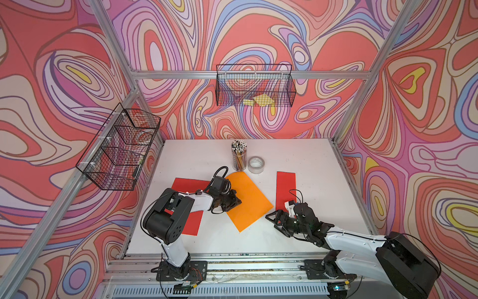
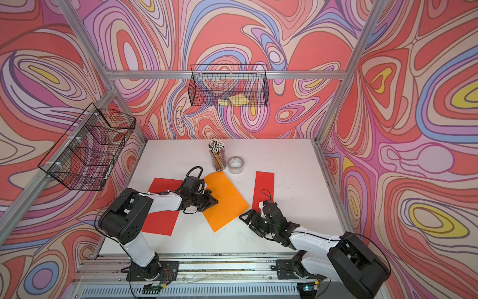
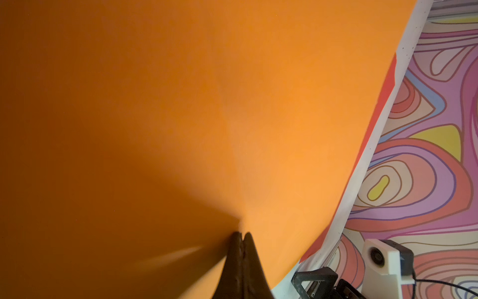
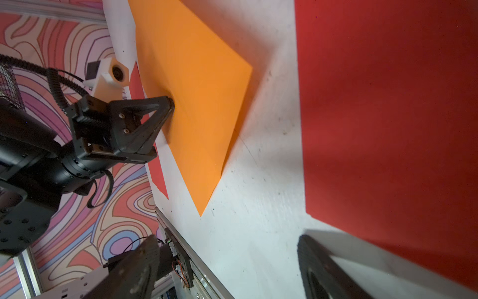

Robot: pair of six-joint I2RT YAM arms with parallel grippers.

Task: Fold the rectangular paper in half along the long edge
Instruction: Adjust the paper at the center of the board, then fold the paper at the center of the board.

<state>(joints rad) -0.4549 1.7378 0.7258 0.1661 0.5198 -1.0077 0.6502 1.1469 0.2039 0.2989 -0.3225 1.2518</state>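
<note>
The orange rectangular paper [image 1: 249,204] [image 2: 226,204] lies askew in the middle of the white table [image 1: 323,165]. Its far end looks rounded and its right side casts a shadow in the right wrist view [image 4: 199,103], so part of it sits off the surface. My left gripper [image 1: 239,201] [image 2: 216,201] [image 3: 241,234] is shut, its tips pressed onto the sheet near its left edge. The paper [image 3: 181,103] fills the left wrist view. My right gripper [image 1: 271,222] [image 2: 245,221] [image 4: 227,248] stands open just off the paper's right corner, with only bare table between its fingers.
A red sheet [image 1: 190,185] lies partly under the left arm. A narrow red strip [image 1: 285,189] [image 4: 388,116] lies beside the right gripper. A pencil cup [image 1: 239,155] and a tape roll [image 1: 256,164] stand behind the paper. Wire baskets [image 1: 254,85] [image 1: 121,147] hang on the walls.
</note>
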